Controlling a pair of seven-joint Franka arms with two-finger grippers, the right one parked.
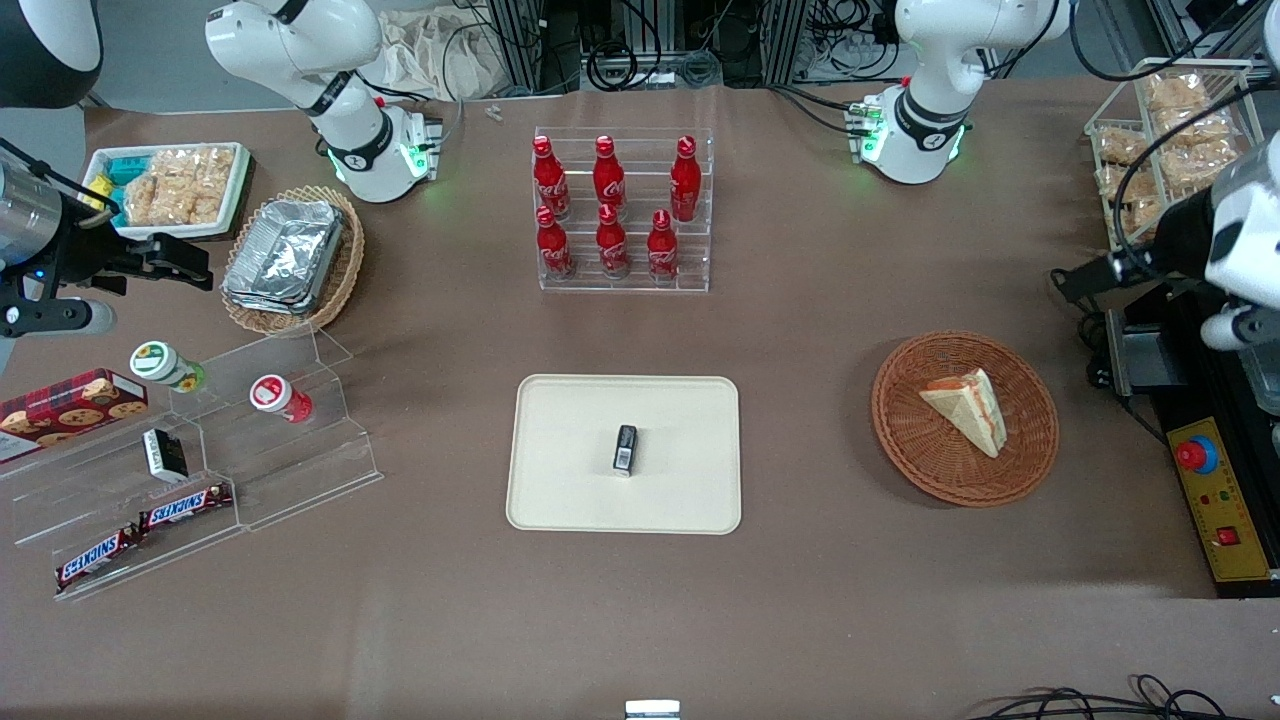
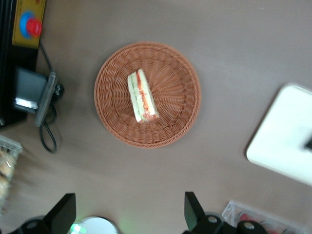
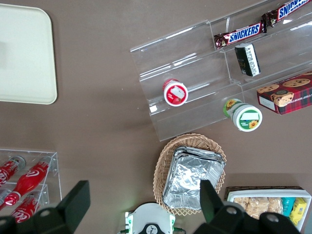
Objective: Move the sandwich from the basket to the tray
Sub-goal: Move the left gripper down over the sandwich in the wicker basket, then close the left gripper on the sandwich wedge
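The sandwich (image 1: 968,408) (image 2: 141,96), a pale bread wedge with red and green filling, lies in the round reddish-brown basket (image 1: 900,440) (image 2: 180,87). The cream tray (image 1: 570,480) (image 2: 282,141) (image 3: 24,58) sits mid-table, beside the basket toward the parked arm's end. A small black packet (image 1: 625,449) lies on the tray. My gripper (image 1: 1068,283) (image 2: 127,209) hangs high over the table toward the working arm's end, off to the side of the basket and farther from the front camera than it. Its fingers (image 2: 192,207) are spread wide open with nothing between them.
A clear rack of red cola bottles (image 1: 622,210) stands farther from the front camera than the tray. A control box with a red button (image 1: 1215,500) (image 2: 29,24) and cables lie beside the basket at the table's edge. A tan basket of foil containers (image 1: 290,260) and acrylic snack shelves (image 1: 200,450) lie toward the parked arm's end.
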